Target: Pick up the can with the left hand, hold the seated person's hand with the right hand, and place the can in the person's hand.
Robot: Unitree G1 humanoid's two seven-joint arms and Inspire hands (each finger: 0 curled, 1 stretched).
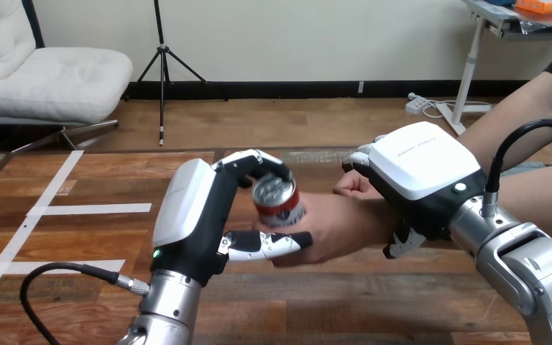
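Can (pixel 279 203) in person's hand (pixel 338 224), left hand (pixel 200 215) fingers opening around it; right hand (pixel 420 172) fingers round wrist (pixel 381 224) (only release remains).

Left arm (pixel 162 309) comes up from the bottom edge, forearm near upright. Left hand (pixel 194 215) shows its back to the camera, fingers curled over the can (pixel 279 203), thumb straight below it. Right arm (pixel 525 266) enters lower right, angled inward. Right hand (pixel 420 167) is back-up, fingers and thumb wrapped round the person's wrist (pixel 374 219).

Wooden table (pixel 345 302), white tape strips (pixel 93 209) across its left part
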